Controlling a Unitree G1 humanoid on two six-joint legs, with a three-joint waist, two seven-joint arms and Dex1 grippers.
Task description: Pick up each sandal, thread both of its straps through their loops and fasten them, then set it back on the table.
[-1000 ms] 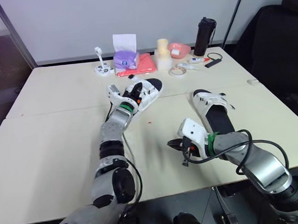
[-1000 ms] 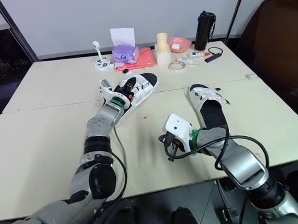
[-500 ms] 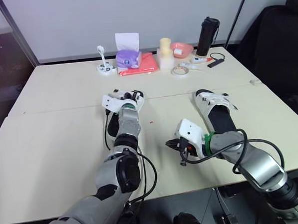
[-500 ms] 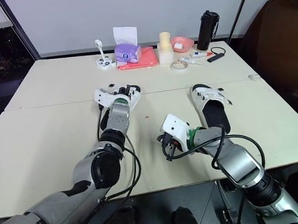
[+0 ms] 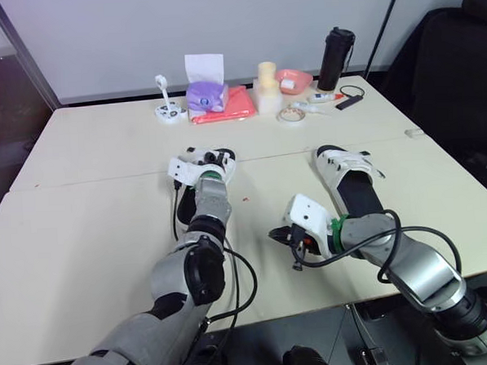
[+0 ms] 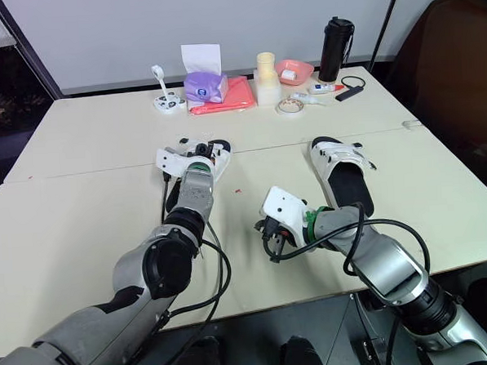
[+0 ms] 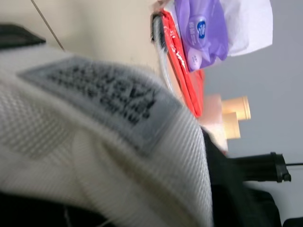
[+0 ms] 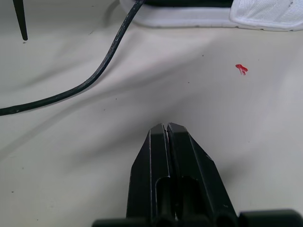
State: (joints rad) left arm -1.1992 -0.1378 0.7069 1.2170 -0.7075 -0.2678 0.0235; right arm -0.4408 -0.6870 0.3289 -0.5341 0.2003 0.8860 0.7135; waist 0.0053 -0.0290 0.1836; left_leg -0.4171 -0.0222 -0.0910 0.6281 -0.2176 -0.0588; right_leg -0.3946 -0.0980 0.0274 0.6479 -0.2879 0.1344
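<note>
The left gripper reaches to the left sandal near the middle of the table in the head views, though I cannot tell whether it has a grip. The right gripper hovers nearer, with the right sandal lying just right of it. The left wrist view adds the left sandal's white mesh strap and sewn label up close, likely soft and floppy, so the stiffer sole edge looks the better hold. The right wrist view alone shows the right gripper's fingers pressed together on nothing, with a red speck farther off.
</note>
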